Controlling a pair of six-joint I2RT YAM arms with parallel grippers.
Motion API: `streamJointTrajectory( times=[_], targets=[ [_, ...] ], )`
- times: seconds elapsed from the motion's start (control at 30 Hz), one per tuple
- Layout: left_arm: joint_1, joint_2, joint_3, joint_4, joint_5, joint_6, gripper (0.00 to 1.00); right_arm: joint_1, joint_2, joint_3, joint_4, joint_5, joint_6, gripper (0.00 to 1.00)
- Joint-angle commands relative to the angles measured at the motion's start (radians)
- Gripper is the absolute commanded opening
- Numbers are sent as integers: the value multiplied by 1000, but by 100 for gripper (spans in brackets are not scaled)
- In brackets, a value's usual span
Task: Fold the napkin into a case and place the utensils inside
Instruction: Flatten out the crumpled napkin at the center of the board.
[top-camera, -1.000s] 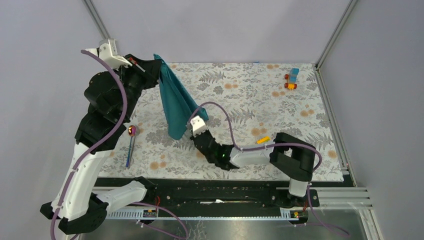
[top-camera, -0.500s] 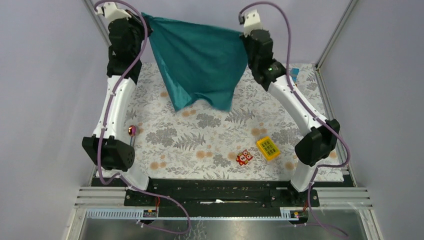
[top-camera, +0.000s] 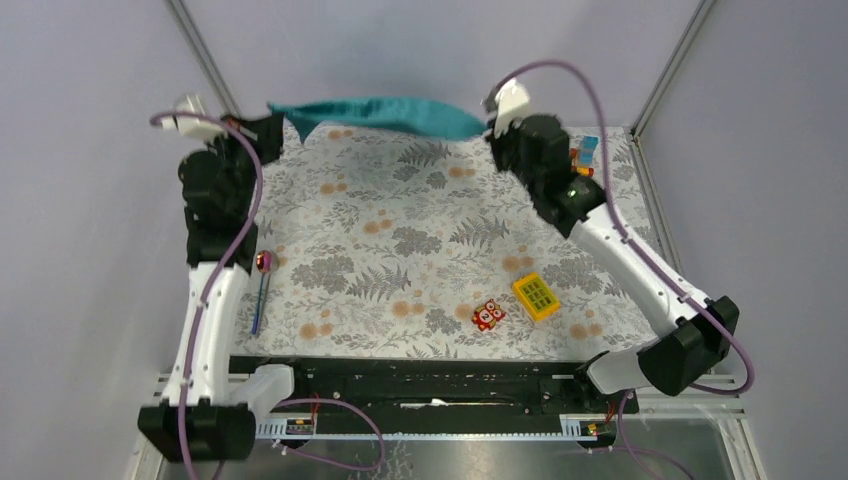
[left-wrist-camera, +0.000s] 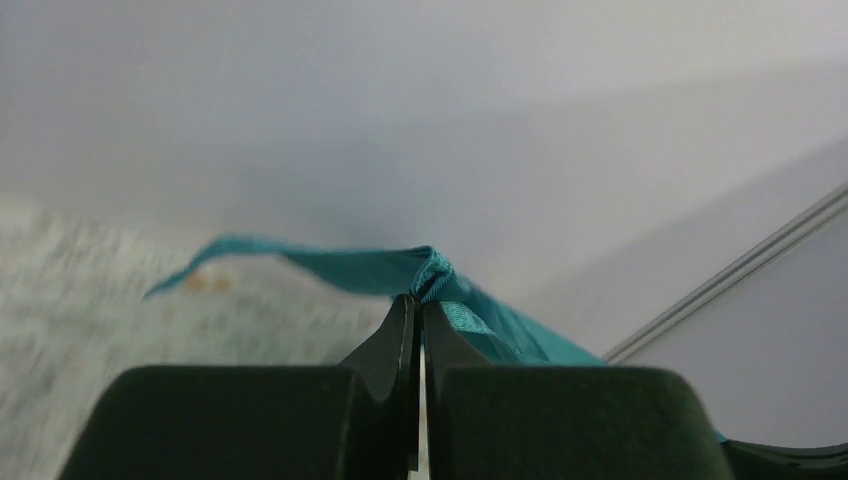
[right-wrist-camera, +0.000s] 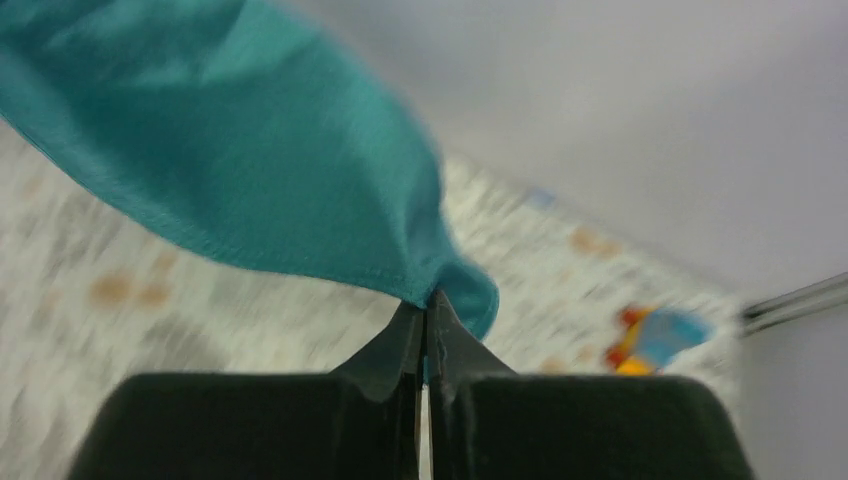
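Both corners pinched in left gripper (left-wrist-camera: 418, 305) and right gripper (right-wrist-camera: 428, 305), I've lowered the napkin (top-camera: 375, 112) from a hanging curtain to a band high over the far bench (top-camera: 420, 270), ready to spread.

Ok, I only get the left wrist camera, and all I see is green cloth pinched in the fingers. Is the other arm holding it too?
Observer: Yes. The right fingers are shut on another corner of the napkin.
Kid: Is it all bunched up?
Observer: No. From the top camera it is stretched out between the two arms, along the far edge of the table.
Kid: Where's the spoon?
Observer: The spoon lies on the table's left side, nearer the arm bases, with nothing touching it.
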Motion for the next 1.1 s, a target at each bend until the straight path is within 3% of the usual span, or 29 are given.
streamJointTrajectory(
  times=[0.0,0.13,0.3,0.5,0.57,0.73,0.8,0.87,0.93,1.0,1.07],
  targets=[
    [14,-183,-304,-208,-101,-56,0,107,-60,-323,-25,-259,234,0],
    [31,-305,-526,-498,-273,-184,0,275,-44,-531,-19,-388,323,0],
    [37,-352,-679,-746,-428,-327,0,327,30,-660,-27,-450,406,0],
    [39,-345,-768,-815,-446,-478,0,328,79,-708,-19,-496,436,7],
    [39,-336,-753,-868,-491,-534,1,328,75,-710,-22,-507,455,16],
    [41,-354,-645,-1000,-581,-576,42,326,-31,-681,-91,-664,520,47],
    [40,-388,-580,-1014,-607,-546,71,328,-102,-686,-87,-750,544,61],
    [40,-417,-545,-968,-585,-468,84,323,-172,-684,-85,-707,572,78],
    [39,-425,-544,-827,-443,-335,87,299,-222,-669,-90,-500,638,88],
    [38,-392,-584,-542,-171,-220,98,231,-234,-653,-106,-251,741,99],
    [24,-294,-622,-316,82,-209,99,131,-199,-623,-132,-114,828,100]
  ],
)
